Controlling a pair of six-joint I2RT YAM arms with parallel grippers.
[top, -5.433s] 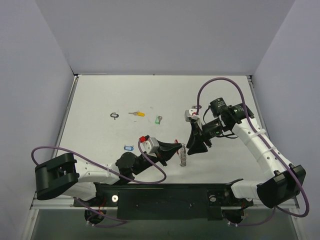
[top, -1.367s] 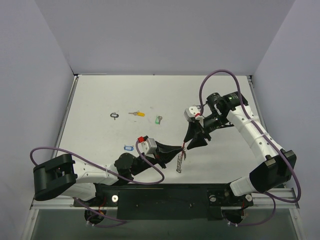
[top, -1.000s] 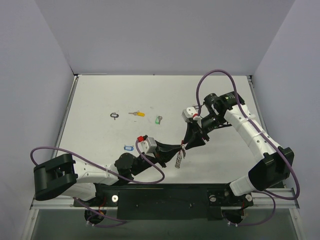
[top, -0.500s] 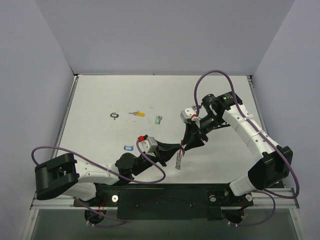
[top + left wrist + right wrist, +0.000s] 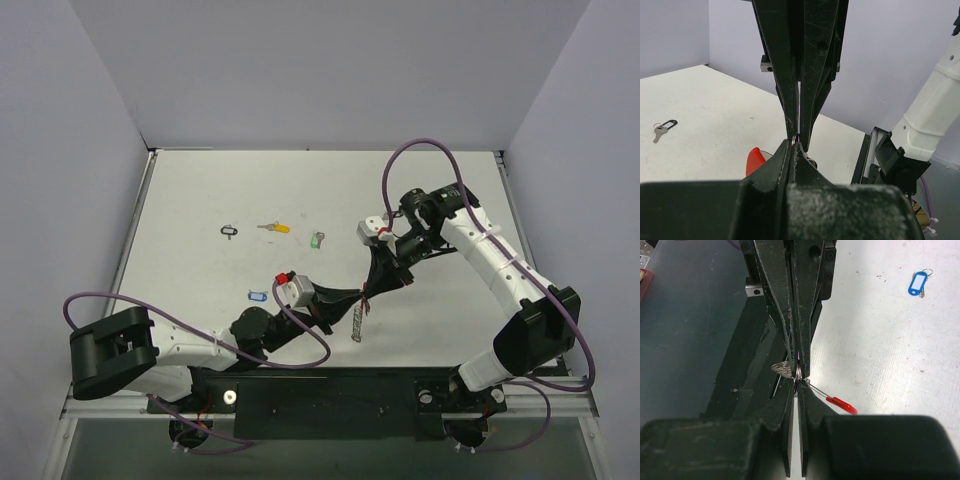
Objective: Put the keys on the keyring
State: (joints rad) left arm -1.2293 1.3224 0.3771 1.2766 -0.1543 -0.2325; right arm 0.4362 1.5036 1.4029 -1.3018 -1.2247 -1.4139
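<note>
Both grippers meet tip to tip over the near middle of the table. My left gripper (image 5: 359, 299) (image 5: 796, 143) is shut on the keyring's silver ring (image 5: 798, 371). From the other side my right gripper (image 5: 371, 288) (image 5: 798, 383) is shut on that same ring. The keyring's red band (image 5: 754, 161) (image 5: 841, 404) sticks out beside the jaws, and its silver chain (image 5: 360, 326) hangs below them. The keys lie loose on the table: a black-tagged one (image 5: 230, 231) (image 5: 664, 127), a yellow one (image 5: 273, 228), a green one (image 5: 317, 240) and a blue one (image 5: 258, 296) (image 5: 916, 283).
The black base rail (image 5: 330, 392) runs along the near edge, just below the joined grippers. Purple cables (image 5: 425, 150) loop off both arms. Grey walls enclose the white table (image 5: 200, 190) on three sides.
My right gripper's jaws have closed onto the ring held by the left gripper. The right wrist has shifted slightly left; the left arm has stayed put.
</note>
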